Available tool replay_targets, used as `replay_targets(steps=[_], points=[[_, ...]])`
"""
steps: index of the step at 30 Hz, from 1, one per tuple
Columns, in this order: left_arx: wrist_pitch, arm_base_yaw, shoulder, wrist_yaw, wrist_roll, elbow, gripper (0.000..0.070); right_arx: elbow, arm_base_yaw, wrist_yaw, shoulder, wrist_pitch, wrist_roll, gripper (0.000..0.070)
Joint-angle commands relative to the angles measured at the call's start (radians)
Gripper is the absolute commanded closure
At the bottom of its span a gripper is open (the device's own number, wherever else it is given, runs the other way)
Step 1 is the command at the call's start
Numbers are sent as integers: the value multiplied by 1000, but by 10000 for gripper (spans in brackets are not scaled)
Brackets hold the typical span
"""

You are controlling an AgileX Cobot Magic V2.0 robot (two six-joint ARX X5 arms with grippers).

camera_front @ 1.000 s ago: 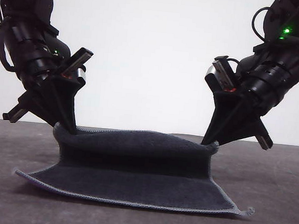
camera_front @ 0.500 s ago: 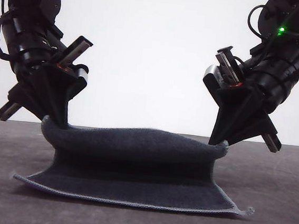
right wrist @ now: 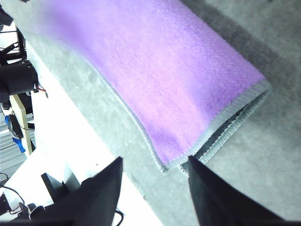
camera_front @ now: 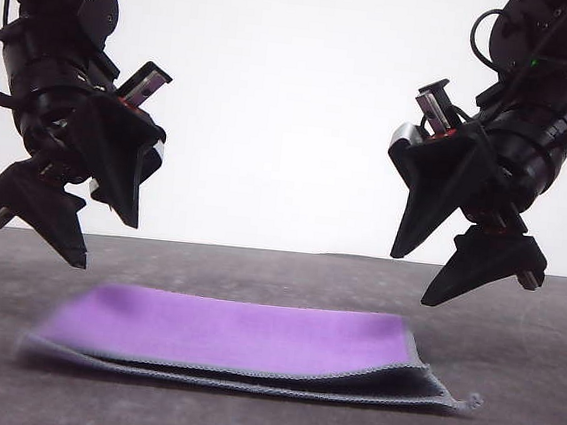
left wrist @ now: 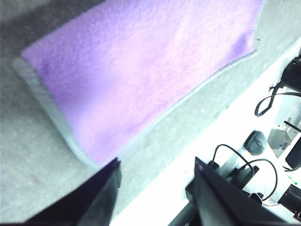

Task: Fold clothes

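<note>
Two layers now: soft purple-and-grey square cloth [camera_front: 241, 341] lies limp and light; left tool [camera_front: 105, 238] and right tool [camera_front: 410, 277] hang spread above it, so I'd pinch its stitched corners.

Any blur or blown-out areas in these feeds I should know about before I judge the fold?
Front view: backdrop is blown white, arms read nearly as silhouettes, and the cloth's left end is smeared. Left wrist view: cloth soft and overexposed, table edge glaring white. Right wrist view: the sharpest, stitched edging clear at the corner.

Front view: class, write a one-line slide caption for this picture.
Both open grippers, left and right, hover above the folded cloth, purple side up on the grey table.
</note>
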Motion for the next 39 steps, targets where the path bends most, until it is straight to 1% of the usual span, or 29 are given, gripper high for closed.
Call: replay_targets(steps=[1, 3, 5, 7, 11, 14, 17, 21, 24, 29, 33, 36, 39], points=[[-8, -2, 5, 2, 25, 6, 377, 19, 5, -4, 17, -4, -24, 397], [-6, -2, 5, 3, 26, 6, 358, 20, 5, -3, 17, -2, -34, 360], [-7, -2, 5, 3, 25, 6, 301, 21, 4, 1, 17, -2, -44, 323], [-8, -2, 3, 2, 28, 6, 269, 25, 3, 8, 13, -3, -53, 314], [7, 9, -20, 2, 36, 7, 265, 31, -7, 12, -28, 6, -58, 311], [48, 26, -59, -1, 20, 10, 265, 40, -14, 20, -91, 19, -51, 311], [100, 46, -114, -41, -27, 10, 265, 43, -19, 89, -179, 42, -17, 311], [185, 68, -219, -163, -99, 10, 265, 43, -19, 245, -344, 84, 46, 311], [213, 79, -313, -232, -131, 10, 265, 43, -19, 321, -486, 88, 73, 311], [227, 91, -457, -238, -132, 10, 265, 41, -19, 401, -712, 58, 126, 311], [227, 104, -526, -241, -132, -10, 265, 19, -19, 450, -846, 10, 164, 310], [230, 118, -564, -241, -130, -63, 265, -48, -19, 457, -928, 14, 196, 310], [232, 132, -586, -241, -128, -128, 265, -157, -18, 451, -986, 65, 244, 310]])
